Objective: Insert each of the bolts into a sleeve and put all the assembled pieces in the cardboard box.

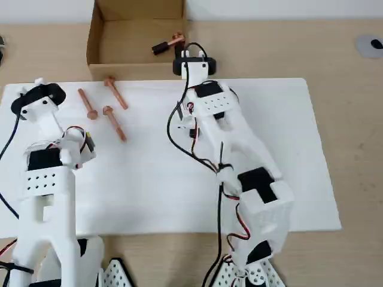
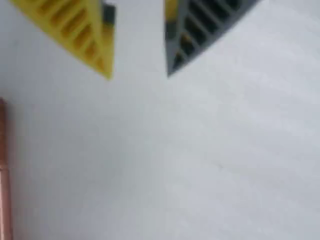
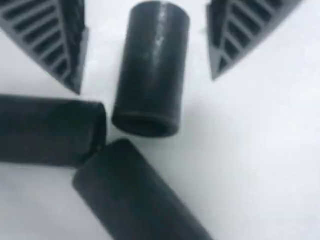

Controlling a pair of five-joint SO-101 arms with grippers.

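Observation:
Three copper bolts (image 1: 87, 103) (image 1: 115, 91) (image 1: 114, 122) lie on the white mat (image 1: 149, 179), to the right of my left arm (image 1: 45, 113). My left gripper (image 2: 139, 74) hangs open over bare mat, with one bolt (image 2: 2, 170) off to its side. My right arm (image 1: 206, 98) stretches toward the cardboard box (image 1: 96, 42). My right gripper (image 3: 145, 82) is open, a finger on each side of one black sleeve (image 3: 152, 65). Two more sleeves (image 3: 47, 130) (image 3: 135, 200) lie close against it. Two bolts pushed into sleeves rest inside the box.
The box stands at the mat's far edge with its front wall (image 1: 137, 70) just beyond the bolts. The brown tabletop (image 1: 347, 119) surrounds the mat. Cables (image 1: 179, 137) hang along my right arm.

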